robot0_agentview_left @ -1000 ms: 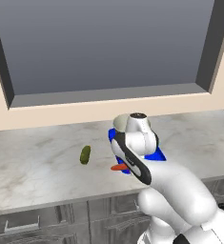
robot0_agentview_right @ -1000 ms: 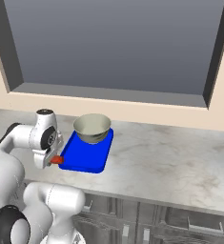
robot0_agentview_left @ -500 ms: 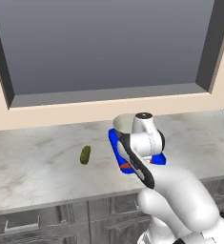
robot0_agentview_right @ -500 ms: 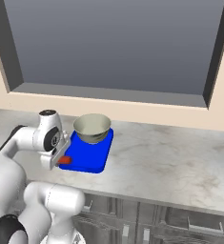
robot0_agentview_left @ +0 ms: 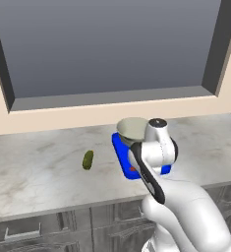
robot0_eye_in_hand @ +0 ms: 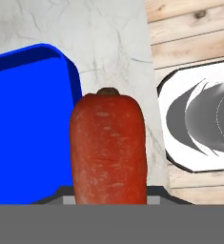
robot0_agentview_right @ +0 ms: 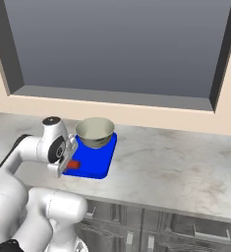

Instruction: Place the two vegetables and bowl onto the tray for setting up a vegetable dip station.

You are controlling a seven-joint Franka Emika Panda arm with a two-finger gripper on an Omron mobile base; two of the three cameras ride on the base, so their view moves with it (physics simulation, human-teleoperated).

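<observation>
Orange-red carrot (robot0_eye_in_hand: 108,147), bright blue tray (robot0_agentview_right: 95,160), dark green cucumber (robot0_agentview_left: 88,159), grey-green bowl (robot0_agentview_right: 94,132), grey-veined marble counter (robot0_agentview_right: 171,162).

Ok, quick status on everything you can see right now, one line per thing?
carrot: held in the gripper, lifted, at the tray's near edge.
gripper: shut on the carrot.
bowl: upright on the tray's far end.
tray: flat on the counter, holding the bowl.
cucumber: lying on the counter, apart from the tray, not yet moved.

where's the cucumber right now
In the left base view the cucumber lies alone on the marble counter, left of the blue tray and the bowl, not yet on the tray.
</observation>
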